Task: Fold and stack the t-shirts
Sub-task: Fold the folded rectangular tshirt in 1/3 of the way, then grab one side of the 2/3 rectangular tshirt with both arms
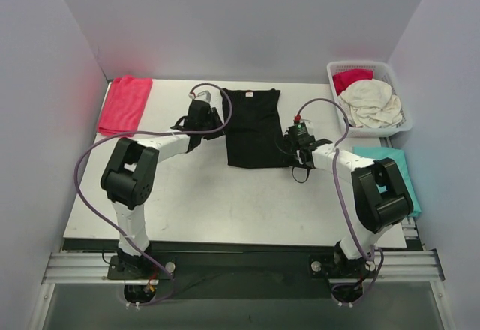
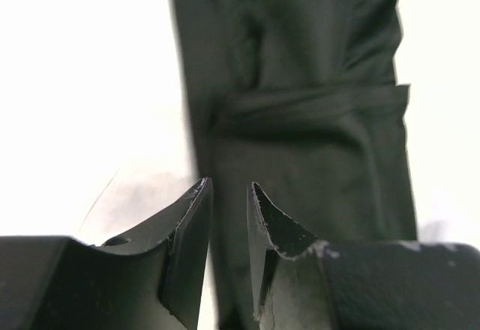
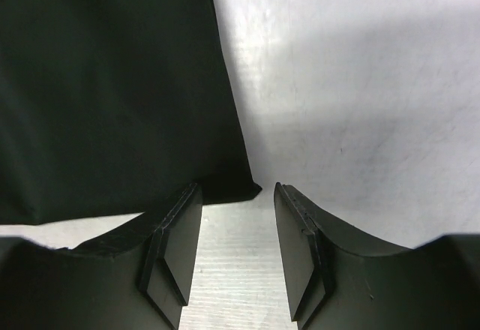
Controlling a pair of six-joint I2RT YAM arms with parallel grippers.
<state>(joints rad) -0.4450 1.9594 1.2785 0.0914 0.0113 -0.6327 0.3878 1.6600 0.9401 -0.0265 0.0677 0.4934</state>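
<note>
Jaws first: we are reading the right pair as wide open and empty, the left pair as partly open. On the table, the black t-shirt is lying folded narrow, centre-far, between both arms. We are judging that a lift now could drag one edge only and skew the fold, because the right gripper is straddling the near right corner unclosed. The left gripper is sitting at the shirt's left edge with dark cloth in its gap; we cannot tell whether it is pinching.
</note>
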